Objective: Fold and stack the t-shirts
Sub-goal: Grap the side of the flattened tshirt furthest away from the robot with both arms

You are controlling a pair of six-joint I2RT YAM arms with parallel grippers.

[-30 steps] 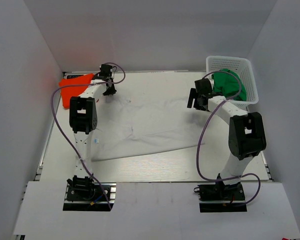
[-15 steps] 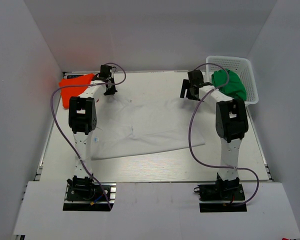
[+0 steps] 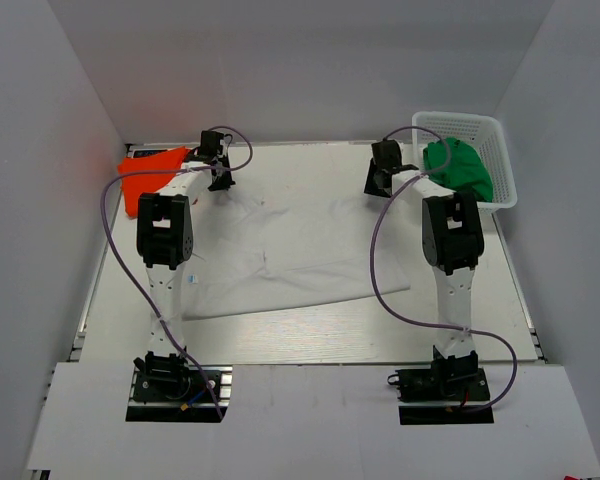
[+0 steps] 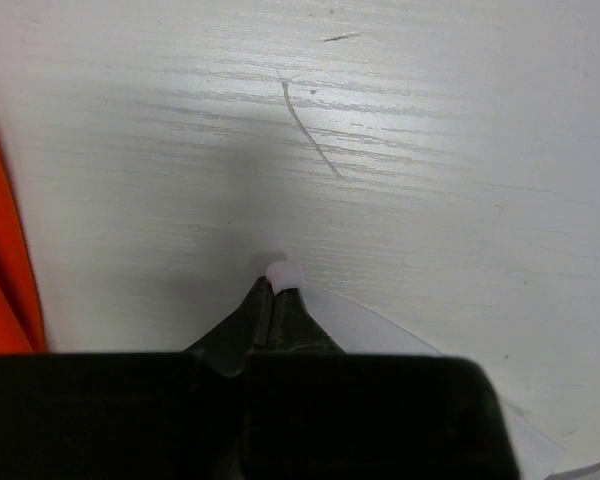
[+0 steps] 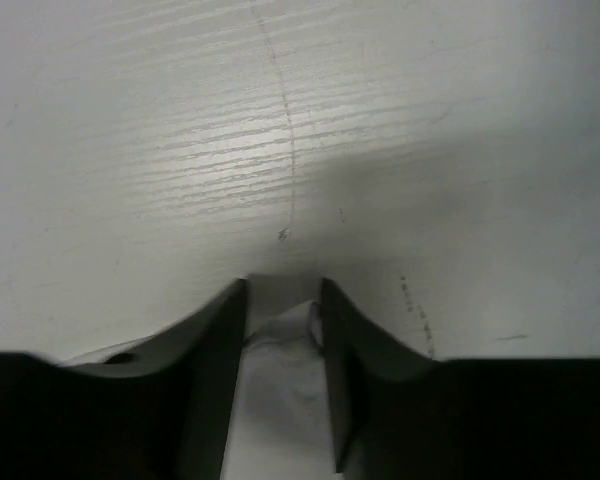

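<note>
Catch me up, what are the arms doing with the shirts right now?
Both arms are at the far corners of the white t-shirt, which is spread flat on the table. The left tool is shut on a pinch of white cloth at the far left corner. The right tool straddles the far right corner, cloth between its fingers, not clamped yet. The orange t-shirt lies at the far left edge, and the green t-shirt sits in the white basket at far right.
</note>
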